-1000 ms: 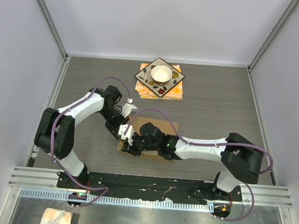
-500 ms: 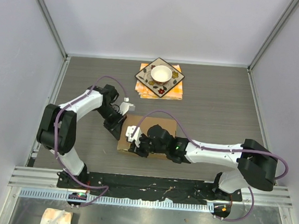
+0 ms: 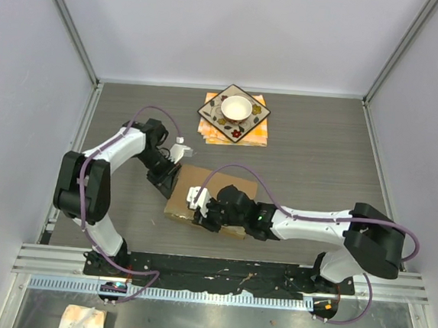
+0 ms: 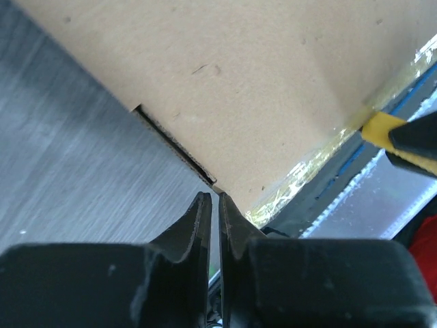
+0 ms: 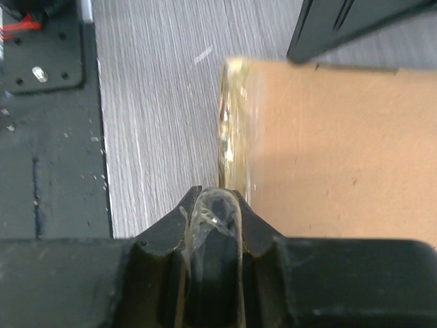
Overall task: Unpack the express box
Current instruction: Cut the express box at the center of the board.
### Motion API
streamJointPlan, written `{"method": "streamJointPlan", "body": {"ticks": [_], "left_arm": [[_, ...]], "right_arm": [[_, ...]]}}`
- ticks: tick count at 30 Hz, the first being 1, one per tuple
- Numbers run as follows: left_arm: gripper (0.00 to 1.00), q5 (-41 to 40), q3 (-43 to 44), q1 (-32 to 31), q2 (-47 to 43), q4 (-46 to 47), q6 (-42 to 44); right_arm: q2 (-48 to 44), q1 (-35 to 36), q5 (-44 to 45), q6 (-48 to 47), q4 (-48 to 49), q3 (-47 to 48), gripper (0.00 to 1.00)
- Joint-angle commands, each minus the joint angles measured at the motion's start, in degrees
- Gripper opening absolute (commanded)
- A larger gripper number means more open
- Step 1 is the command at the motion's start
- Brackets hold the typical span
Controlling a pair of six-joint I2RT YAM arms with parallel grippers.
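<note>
Box (image 3: 229, 179), plain brown cardboard (shallow, squarish)

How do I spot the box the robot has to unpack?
Look at the gray table. Near its front edge lies a flat brown cardboard box. It is plain and larger than the beige patterned plate at the back, which holds a white bowl.

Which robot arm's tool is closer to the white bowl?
Left. The left tool sits at the express box's left edge, closer to the bowl; the right tool, holding a cutter, is at its near edge.
</note>
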Motion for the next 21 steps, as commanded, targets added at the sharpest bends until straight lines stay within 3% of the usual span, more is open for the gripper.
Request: {"method": "streamJointPlan", "body": {"ticks": [1,8,16,21], "left_arm": [[0.15,-10.35,1.72,1.59,-1.18,7.88,3.90],[0.31,-3.76,6.29,1.50,-4.52,3.31,2.24],[0.38,-0.42,4.90,1.50,-9.97,1.72,0.47],[0.41,-0.33,0.32,1.23,-7.96,4.61,0.47]], "right_arm": [[3.12,-0.38,-0.40,0.81,1.68,-1.28,0.01],[4.37,-0.21,-1.28,4.94,6.34,-1.02,0.01],[-0.91,0.23,-0.31,2.31,7.22,4.43,0.01],[0.05,0.32,-1.27,-0.86,10.90,4.35,0.01]]}}
